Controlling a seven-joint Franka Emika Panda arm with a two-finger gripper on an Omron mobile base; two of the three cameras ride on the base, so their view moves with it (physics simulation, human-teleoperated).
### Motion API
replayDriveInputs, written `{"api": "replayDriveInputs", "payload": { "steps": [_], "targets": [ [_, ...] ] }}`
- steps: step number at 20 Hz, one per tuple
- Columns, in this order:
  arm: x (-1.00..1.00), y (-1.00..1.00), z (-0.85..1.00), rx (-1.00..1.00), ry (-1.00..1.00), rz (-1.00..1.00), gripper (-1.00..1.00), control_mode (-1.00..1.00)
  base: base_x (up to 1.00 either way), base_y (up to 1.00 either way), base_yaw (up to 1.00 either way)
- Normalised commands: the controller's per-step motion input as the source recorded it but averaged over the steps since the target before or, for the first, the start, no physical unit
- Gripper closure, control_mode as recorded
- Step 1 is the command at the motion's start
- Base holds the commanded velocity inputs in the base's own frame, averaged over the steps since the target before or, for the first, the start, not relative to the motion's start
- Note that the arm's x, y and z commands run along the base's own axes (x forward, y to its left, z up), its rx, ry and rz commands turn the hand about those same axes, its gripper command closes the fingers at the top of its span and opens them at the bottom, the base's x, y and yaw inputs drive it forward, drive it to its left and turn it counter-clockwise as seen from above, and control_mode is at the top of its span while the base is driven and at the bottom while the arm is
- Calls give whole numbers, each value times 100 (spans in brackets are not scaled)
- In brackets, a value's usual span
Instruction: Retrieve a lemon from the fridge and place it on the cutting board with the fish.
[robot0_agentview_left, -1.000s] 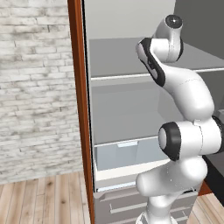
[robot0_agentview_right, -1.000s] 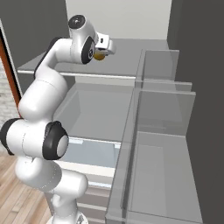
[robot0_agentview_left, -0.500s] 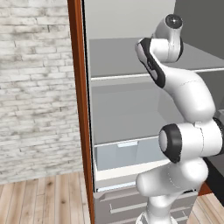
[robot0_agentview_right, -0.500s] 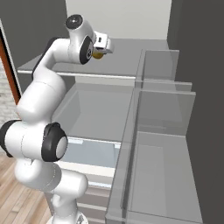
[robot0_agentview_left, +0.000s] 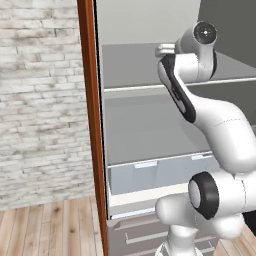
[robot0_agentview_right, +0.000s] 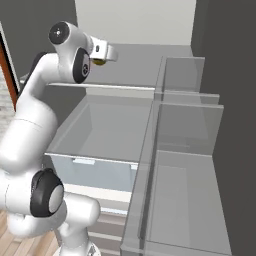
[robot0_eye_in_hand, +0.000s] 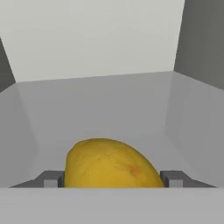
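Note:
The golden-yellow lemon sits between my two dark fingertips just above the top shelf of the open fridge. My gripper is shut on the lemon, with the jaws pressed against both its sides. In the right base view the lemon peeks out under the gripper over the top shelf. The cutting board and the fish are out of view.
A glass shelf edge runs below the hand, and a clear crisper drawer lies lower down. The open fridge door with its bins stands to the right. A brown cabinet edge and a brick wall lie to the left.
The hand has drawn back toward the front of the fridge and the lemon has come with it, staying between the fingers.

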Motion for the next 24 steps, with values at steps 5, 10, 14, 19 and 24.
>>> {"api": "replayDriveInputs", "payload": {
  "steps": [5, 10, 14, 19, 24],
  "targets": [
    [-100, 12, 21, 5, 6, -3, 100, -100, 0, 0, 0],
    [-100, 0, -1, 0, 13, 1, 100, -100, 0, 0, 0],
    [-100, 0, -14, 0, 11, 2, 100, -100, 0, 0, 0],
    [-100, 1, -54, 0, 4, 13, 100, -100, 0, 0, 0],
    [-100, 9, -51, 0, 0, 15, 100, -100, 0, 0, 0]
  ]
}}
